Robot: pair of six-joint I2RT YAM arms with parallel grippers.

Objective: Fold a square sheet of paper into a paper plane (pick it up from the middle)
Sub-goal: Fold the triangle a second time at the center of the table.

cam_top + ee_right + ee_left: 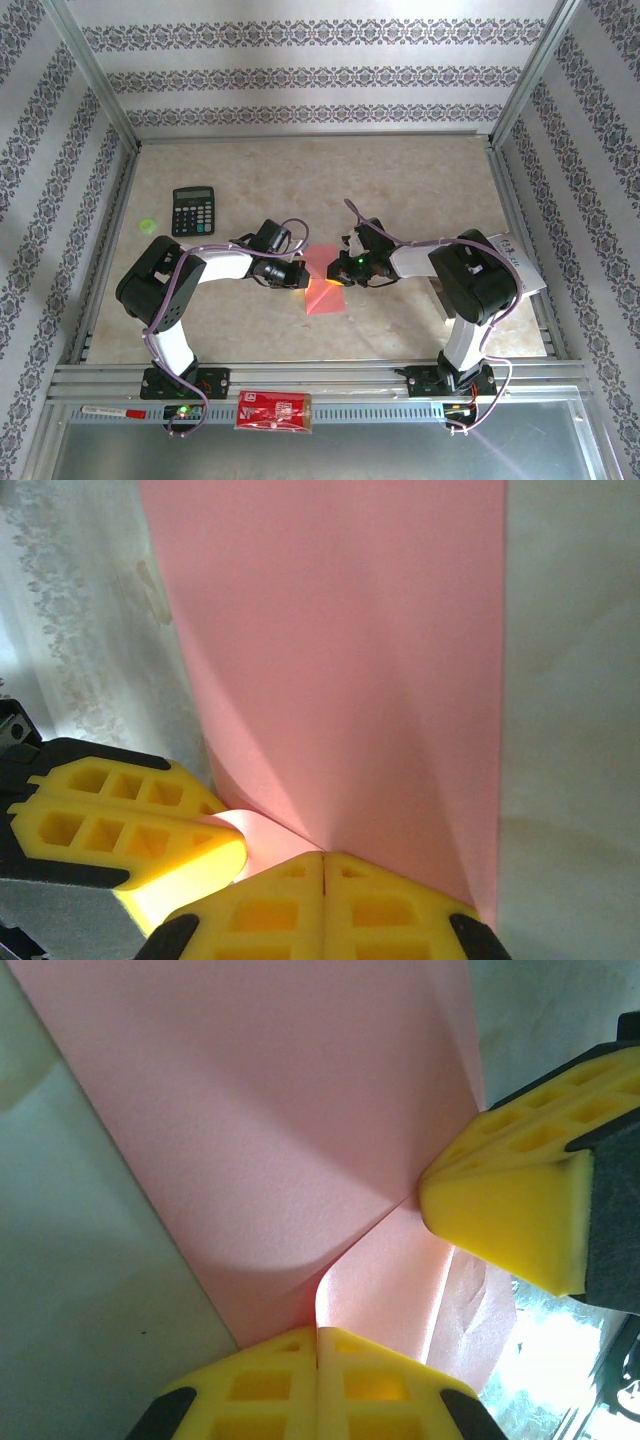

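The square sheet of paper [323, 283] is pink-red and creased, and it lies between both arms at the table's middle. My left gripper [299, 276] is shut and pinches the sheet's left part. In the left wrist view the paper [270, 1110] curls into the closed seam of the left gripper [318, 1345], with the other arm's yellow fingers [510, 1200] at the right. My right gripper [345, 269] is shut on the sheet from the right. In the right wrist view the paper [340, 650] runs into the seam of the right gripper [323, 868]. A paper plane is out of view.
A black calculator [193, 211] lies at the back left with a small green spot [148, 223] beside it. A white leaflet [522, 262] sits under the right arm. A red printed packet [274, 410] rests on the front rail. Metal frame posts border the table [400, 180].
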